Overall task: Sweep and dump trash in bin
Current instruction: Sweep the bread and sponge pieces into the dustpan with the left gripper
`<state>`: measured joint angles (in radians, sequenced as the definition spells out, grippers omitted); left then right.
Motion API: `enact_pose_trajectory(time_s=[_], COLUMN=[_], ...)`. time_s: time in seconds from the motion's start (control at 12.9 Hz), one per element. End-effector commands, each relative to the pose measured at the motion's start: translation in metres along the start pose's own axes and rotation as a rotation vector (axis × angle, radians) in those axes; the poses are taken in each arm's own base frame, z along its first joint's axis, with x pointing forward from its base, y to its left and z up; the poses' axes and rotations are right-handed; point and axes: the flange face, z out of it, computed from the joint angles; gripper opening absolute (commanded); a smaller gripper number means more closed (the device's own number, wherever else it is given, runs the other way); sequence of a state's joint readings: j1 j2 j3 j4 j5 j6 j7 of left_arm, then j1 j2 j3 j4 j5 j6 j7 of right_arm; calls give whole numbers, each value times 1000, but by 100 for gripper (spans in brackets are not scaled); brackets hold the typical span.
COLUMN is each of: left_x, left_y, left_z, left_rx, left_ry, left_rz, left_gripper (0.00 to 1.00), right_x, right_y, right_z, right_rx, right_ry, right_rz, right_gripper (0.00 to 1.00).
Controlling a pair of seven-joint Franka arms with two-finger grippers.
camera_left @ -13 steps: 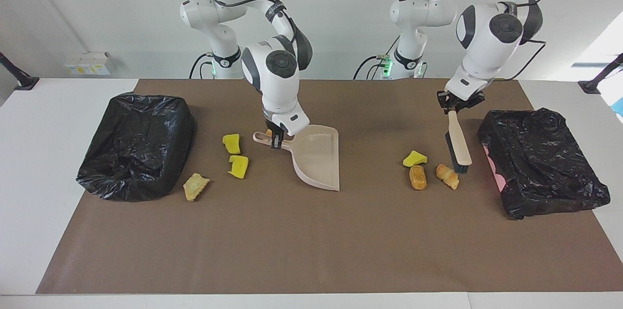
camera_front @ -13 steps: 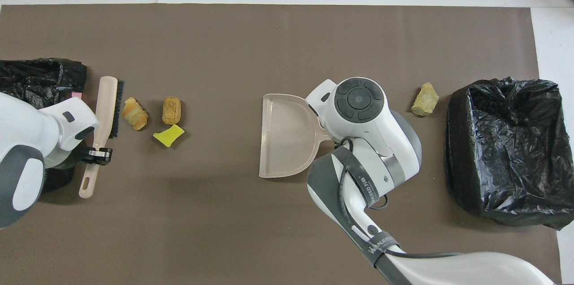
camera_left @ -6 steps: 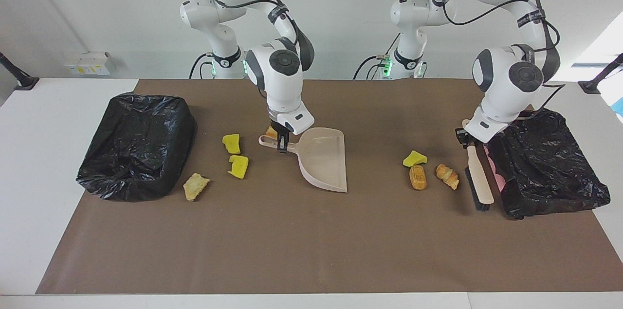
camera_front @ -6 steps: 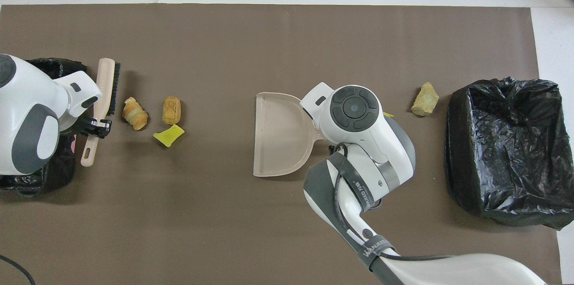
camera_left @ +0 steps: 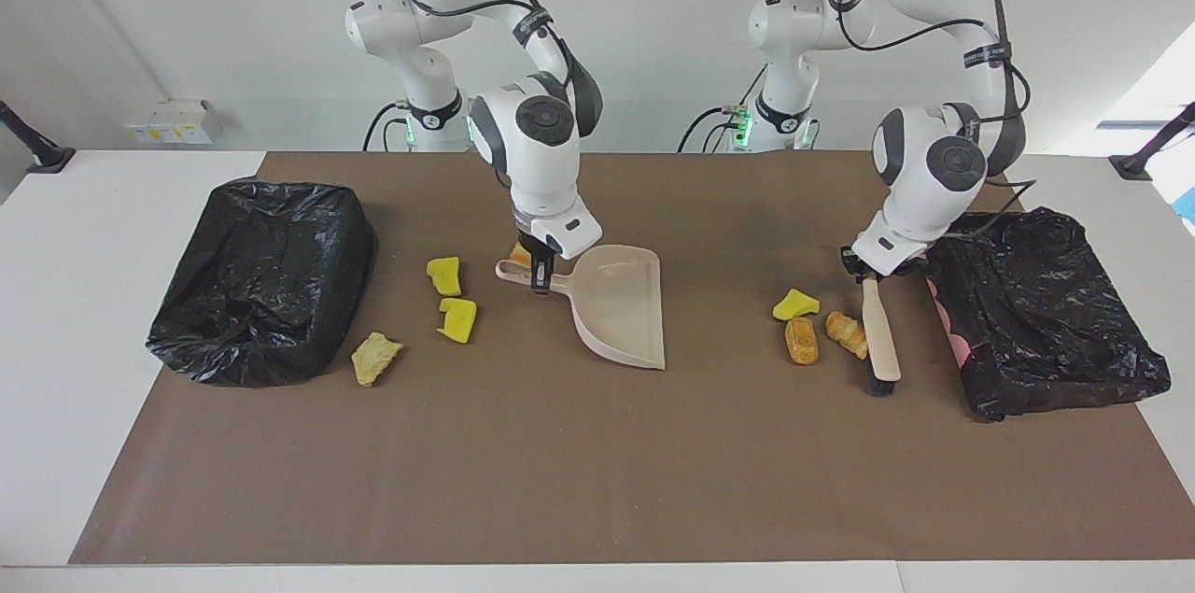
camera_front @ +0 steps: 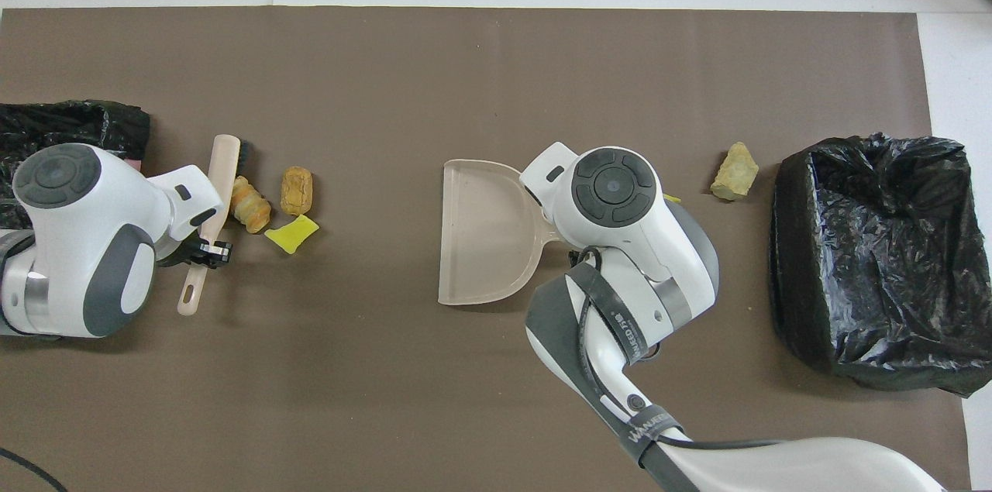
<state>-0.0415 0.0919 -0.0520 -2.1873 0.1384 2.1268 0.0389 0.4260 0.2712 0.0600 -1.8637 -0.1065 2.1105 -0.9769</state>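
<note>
Seven bits of trash (camera_left: 802,328) show in the facing view, three mid-mat toward the left arm's end, where the left gripper (camera_left: 869,267) is clamped on the brush (camera_left: 878,329) touching the croissant (camera_left: 846,332), and four beside the right gripper (camera_left: 537,275), clamped on the dustpan (camera_left: 620,303) handle. In the overhead view the brush (camera_front: 217,186) touches the croissant (camera_front: 249,204), and the dustpan (camera_front: 484,232) rests mid-mat, its mouth toward the left arm's end.

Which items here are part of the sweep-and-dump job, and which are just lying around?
Job: yellow spongy wedges, golden-brown bread pieces, beige plastic dustpan, beige long-handled brush, black-bagged bins.
Lying about: small white box by the wall, black clamp stands at table corners.
</note>
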Motion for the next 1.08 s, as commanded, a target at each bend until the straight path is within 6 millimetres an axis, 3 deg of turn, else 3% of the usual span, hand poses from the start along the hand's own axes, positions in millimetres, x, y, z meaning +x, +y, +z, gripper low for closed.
enact_pose_trajectory(time_s=[0.0,0.23,0.54,1.0], left_x=[-21,-24,-31,-56], left_y=[49,88,159,250], left_z=[1,-4,-13,-21], left_rx=[4,-38,-103,-182], left_ry=[9,9,24,13], left_rz=[54,55,46,66], left_gripper=[0,0,0,0], right_x=[-7,-9,-9,-9], right_y=[-2,-1,-1,0], right_z=[2,3,3,4], right_rx=[-12,-11,-11,-11], right_ry=[5,4,4,4], right_rz=[-4,2,0,0], right_gripper=[0,0,0,0])
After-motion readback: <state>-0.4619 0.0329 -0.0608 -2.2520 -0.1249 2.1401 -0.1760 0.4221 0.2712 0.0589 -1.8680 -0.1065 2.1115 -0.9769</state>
